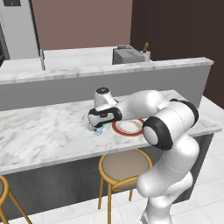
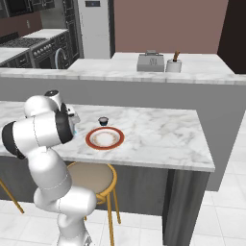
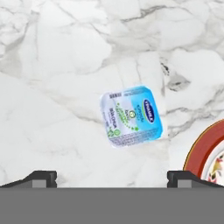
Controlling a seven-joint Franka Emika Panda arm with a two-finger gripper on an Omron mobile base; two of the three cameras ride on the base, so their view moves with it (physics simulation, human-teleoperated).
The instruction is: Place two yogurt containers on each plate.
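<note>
A pale blue-and-white yogurt container [image 3: 132,115] lies on the marble counter [image 3: 57,57] under my gripper [image 3: 112,178], jaws wide apart and empty. The red-rimmed plate [image 2: 104,138] sits just beside it, a dark yogurt cup [image 2: 103,121] near the plate's far edge.

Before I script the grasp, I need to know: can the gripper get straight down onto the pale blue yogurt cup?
Probably yes. The gripper is open, and in the hand view the pale blue yogurt cup lies on bare marble counter between its fingertips. The red-rimmed plate sits apart to one side.
</note>
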